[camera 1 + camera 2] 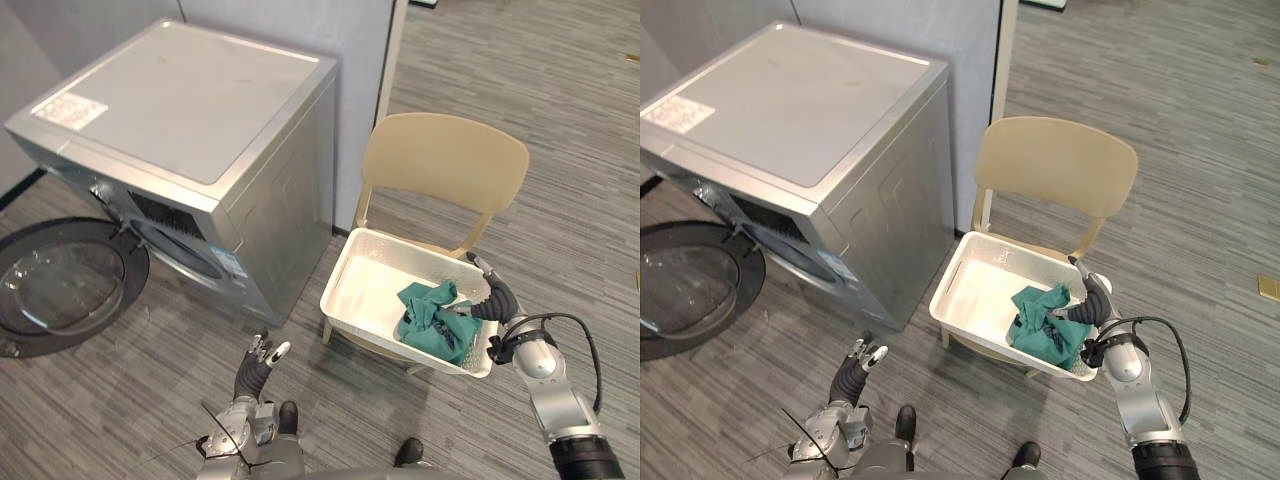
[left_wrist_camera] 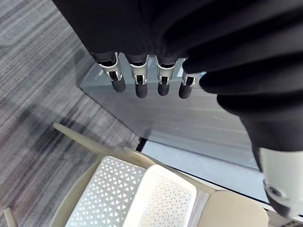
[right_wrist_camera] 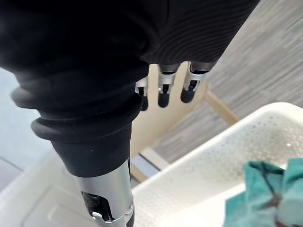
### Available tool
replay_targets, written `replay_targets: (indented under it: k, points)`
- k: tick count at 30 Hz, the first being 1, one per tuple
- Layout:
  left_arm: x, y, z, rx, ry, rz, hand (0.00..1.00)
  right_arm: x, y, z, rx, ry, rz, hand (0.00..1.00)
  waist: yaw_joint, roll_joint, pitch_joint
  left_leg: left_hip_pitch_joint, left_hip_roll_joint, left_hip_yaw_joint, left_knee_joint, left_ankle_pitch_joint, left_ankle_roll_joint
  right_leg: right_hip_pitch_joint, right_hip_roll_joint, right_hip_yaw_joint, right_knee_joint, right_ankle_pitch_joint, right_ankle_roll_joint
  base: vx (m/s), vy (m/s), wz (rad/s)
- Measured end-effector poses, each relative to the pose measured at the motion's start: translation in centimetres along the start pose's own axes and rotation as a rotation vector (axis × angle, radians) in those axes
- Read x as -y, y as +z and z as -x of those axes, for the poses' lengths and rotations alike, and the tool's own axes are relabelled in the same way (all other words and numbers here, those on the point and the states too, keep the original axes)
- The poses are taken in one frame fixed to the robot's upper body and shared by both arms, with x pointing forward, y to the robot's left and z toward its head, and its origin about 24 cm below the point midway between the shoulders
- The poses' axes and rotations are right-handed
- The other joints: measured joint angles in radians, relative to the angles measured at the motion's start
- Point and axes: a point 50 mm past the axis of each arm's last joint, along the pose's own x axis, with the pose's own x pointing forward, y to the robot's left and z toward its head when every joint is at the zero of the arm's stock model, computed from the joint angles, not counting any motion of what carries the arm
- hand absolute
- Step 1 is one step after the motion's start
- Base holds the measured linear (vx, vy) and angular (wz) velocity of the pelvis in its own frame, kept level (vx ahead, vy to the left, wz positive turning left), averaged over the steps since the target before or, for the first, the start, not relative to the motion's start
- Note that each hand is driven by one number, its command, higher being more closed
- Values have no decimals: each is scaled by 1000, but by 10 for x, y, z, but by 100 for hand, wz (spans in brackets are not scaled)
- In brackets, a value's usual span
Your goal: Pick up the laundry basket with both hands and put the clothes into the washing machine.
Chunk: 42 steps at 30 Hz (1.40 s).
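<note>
A white perforated laundry basket (image 1: 352,262) rests on the seat of a beige chair (image 1: 445,160). A crumpled green garment (image 1: 435,318) lies in its right half. My right hand (image 1: 497,300) is at the basket's right rim, open, its thumb reaching in over the garment and its fingers raised above the rim. In the right wrist view the straight fingers (image 3: 163,92) point past the basket (image 3: 246,142) toward the chair back. My left hand (image 1: 256,372) hangs low over the floor, left of the basket and apart from it, open with its fingers (image 2: 139,80) straight.
A silver front-loading washing machine (image 1: 180,110) stands left of the chair. Its round door (image 1: 60,285) is swung wide open, low over the floor at the far left, leaving the drum opening (image 1: 180,250) exposed. A grey wall (image 1: 330,30) rises behind both.
</note>
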Motion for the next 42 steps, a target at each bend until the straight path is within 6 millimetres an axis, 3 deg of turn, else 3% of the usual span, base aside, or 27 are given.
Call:
replay_targets:
  k: [3,6,7,13,15,22,28,30,36,39,42]
  points:
    - [3,0,0,0,-23,-13,0,29,10,-32,15,-8,123,0,3,-22,33,-42,3,-13,-35,36,0,-36,13,-17,-28,23,-9,-28,-21,16]
    - [10,1,-1,0,-58,-26,0,57,20,-50,23,-51,199,0,13,-23,74,-62,2,-20,-64,62,1,-57,18,-22,-41,36,-11,-54,6,9]
    - [13,1,-2,2,-71,-26,0,65,23,-53,24,-67,213,0,30,-26,87,-69,2,-22,-69,68,3,-67,18,-22,-40,38,-13,-58,3,6]
    - [15,5,-4,17,-89,-36,0,66,39,-73,43,-35,250,0,45,-28,141,-109,2,-31,-69,82,4,-106,19,-22,-38,45,-19,-41,4,1]
    - [20,13,-9,49,-112,-46,0,63,39,-79,24,-14,254,0,55,-30,173,-112,3,-31,-69,86,4,-109,21,-21,-38,48,-21,-61,2,-1]
    - [23,23,-14,87,-119,-56,0,44,34,-81,-11,98,231,0,59,-36,182,-119,2,-39,-72,93,7,-113,21,-25,-38,48,-22,-12,-1,1]
    - [25,29,-15,112,-130,-77,0,33,4,-76,-148,182,225,0,65,-39,200,-118,0,-58,-114,127,18,-116,17,-50,-22,45,-21,-48,-1,14]
    - [25,31,-16,115,-127,-79,0,37,2,-81,-176,175,231,0,78,-39,216,-118,1,-57,-123,133,22,-125,16,-47,-11,44,-22,-109,10,-1]
    - [22,35,-18,127,-75,32,0,74,19,-101,-209,87,297,0,90,-29,300,-155,3,-58,-152,165,26,-176,16,-45,-3,56,-26,-95,-4,0]
    - [23,44,-20,171,-52,86,0,88,16,-102,-249,42,308,0,105,-21,316,-189,2,-62,-157,177,22,-209,15,-48,-4,63,-30,-18,-4,2]
    - [28,55,-20,230,-47,132,0,100,12,-103,-298,-3,354,0,116,5,347,-211,-4,-71,-156,186,21,-228,11,-52,-6,67,-29,13,-14,5]
